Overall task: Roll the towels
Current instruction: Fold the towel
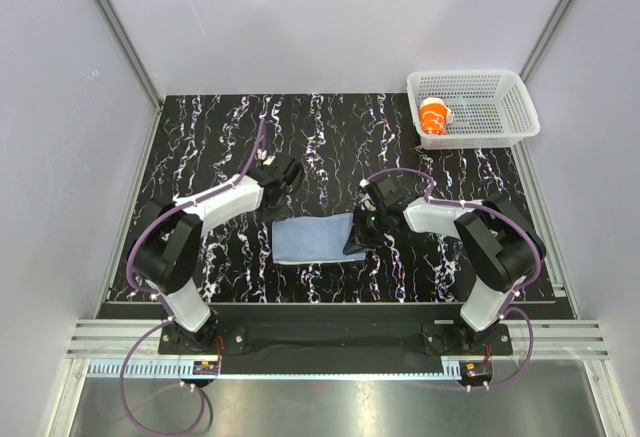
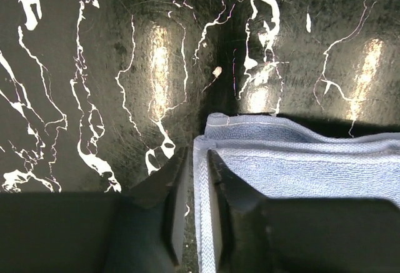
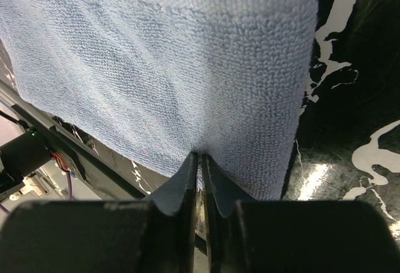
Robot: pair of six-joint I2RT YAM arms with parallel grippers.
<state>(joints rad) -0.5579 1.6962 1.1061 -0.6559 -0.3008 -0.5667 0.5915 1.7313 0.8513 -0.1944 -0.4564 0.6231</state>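
A pale blue-grey towel point(image 1: 313, 239) lies spread flat on the black marbled table point(image 1: 220, 137). My left gripper point(image 1: 281, 185) is at its far left corner. In the left wrist view its jaws point(image 2: 197, 160) stand a little apart, with the towel's hem point(image 2: 201, 179) running between them against the right finger and a strip of table showing beside the left finger. My right gripper point(image 1: 357, 242) is at the towel's right edge. It is shut point(image 3: 200, 156), pinching the blue towel point(image 3: 162, 79). An orange towel point(image 1: 435, 120), rolled up, sits in the white basket point(image 1: 505, 127).
The white mesh basket stands at the table's far right corner. Grey walls and metal rails point(image 1: 120, 37) enclose the table on three sides. Both arm bases point(image 1: 340, 337) sit on the bar along the near edge.
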